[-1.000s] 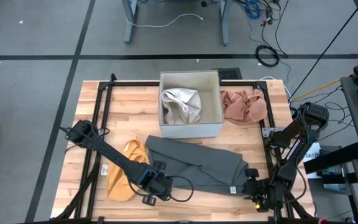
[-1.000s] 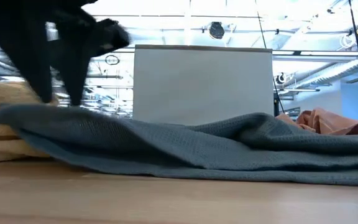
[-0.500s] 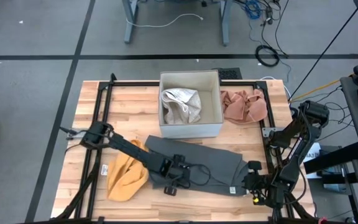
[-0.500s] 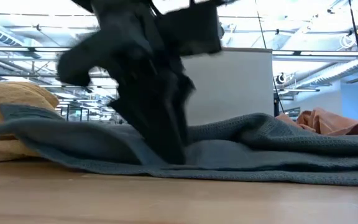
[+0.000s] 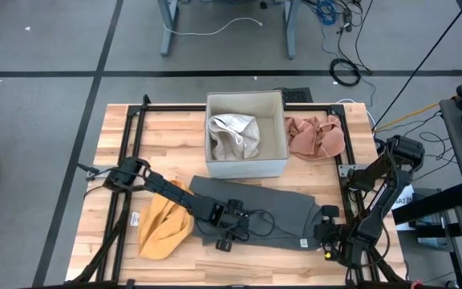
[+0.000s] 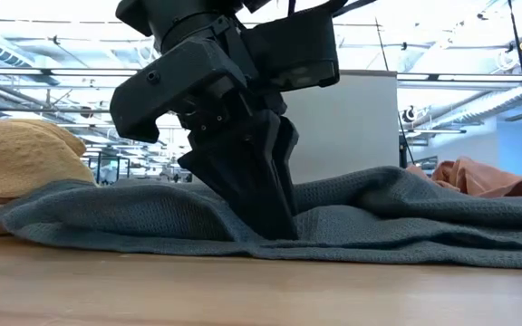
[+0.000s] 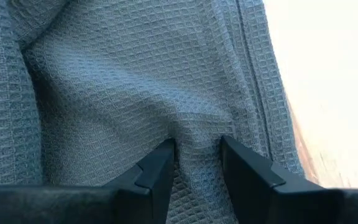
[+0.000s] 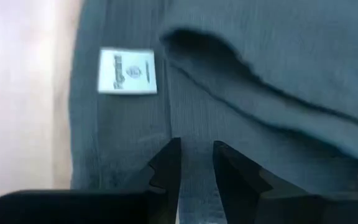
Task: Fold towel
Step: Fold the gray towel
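The grey waffle towel (image 5: 275, 207) lies spread and rumpled on the wooden table, in front of the white box. My left gripper (image 5: 229, 233) stands on the towel near the middle of its near edge. It is open and its fingertips (image 7: 160, 167) are planted in the cloth. In the low view it (image 6: 275, 231) points steeply down. My right gripper (image 5: 325, 234) is at the towel's right near corner, beside the white label (image 8: 127, 71), and is part open over the towel. My left gripper presses its two open fingertips down into the towel from above, slanting. A puckered ridge of cloth (image 7: 197, 140) bulges up between them, and the towel lies on the table beneath. My right gripper holds its fingers apart over the towel's edge (image 8: 195, 152), close to the label. It comes steeply from above. The cloth there lies on the table; one layer or several, I cannot tell.
A white box (image 5: 273, 164) holding pale cloth stands just behind the towel. A pink cloth (image 5: 315, 136) lies at the back right, and an orange cloth (image 5: 163, 229) touches the towel's left end. Black frame rails (image 5: 127, 160) border the table.
My left gripper has swung from the towel's left near corner toward the table's right edge. It has come down onto the towel's middle and tipped more steeply. The towel's left end now lies lower and flatter than before.
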Controlling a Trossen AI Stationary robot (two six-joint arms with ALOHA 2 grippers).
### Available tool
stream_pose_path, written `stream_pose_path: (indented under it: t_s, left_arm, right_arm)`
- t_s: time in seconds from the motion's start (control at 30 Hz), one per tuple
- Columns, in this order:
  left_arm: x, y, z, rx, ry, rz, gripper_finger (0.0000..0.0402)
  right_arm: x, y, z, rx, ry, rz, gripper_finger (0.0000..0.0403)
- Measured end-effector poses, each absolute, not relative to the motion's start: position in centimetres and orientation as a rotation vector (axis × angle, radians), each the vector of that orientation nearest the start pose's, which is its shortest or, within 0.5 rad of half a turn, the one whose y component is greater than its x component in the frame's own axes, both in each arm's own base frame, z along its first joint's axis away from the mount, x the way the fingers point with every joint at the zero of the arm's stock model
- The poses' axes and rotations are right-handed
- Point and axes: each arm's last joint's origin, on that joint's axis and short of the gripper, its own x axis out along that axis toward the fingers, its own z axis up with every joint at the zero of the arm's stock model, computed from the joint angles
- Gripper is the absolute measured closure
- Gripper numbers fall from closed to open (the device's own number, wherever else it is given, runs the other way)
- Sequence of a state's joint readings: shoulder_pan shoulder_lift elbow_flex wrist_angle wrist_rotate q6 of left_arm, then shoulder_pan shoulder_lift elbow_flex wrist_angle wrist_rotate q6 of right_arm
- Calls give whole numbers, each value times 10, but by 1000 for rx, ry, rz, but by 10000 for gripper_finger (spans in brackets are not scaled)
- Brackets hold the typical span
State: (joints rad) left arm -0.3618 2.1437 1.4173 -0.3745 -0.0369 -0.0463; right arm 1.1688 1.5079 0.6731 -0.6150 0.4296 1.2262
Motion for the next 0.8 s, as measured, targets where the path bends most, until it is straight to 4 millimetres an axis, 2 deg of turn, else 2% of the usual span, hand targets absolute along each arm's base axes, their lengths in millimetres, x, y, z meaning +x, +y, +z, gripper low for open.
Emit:
stream_pose_path:
  t_s: [0.6, 0.7, 0.8]
  left_arm:
    - [406, -153, 122, 177, 1043, -275, 262]
    - [406, -152, 124, 195, 1035, -285, 262]
    - [406, -152, 130, 204, 1015, -264, 262]
  right_arm:
    - [100, 205, 129, 65, 1126, -52, 324]
    - [99, 204, 129, 49, 1134, -62, 340]
    - [98, 203, 129, 40, 1149, -65, 375]
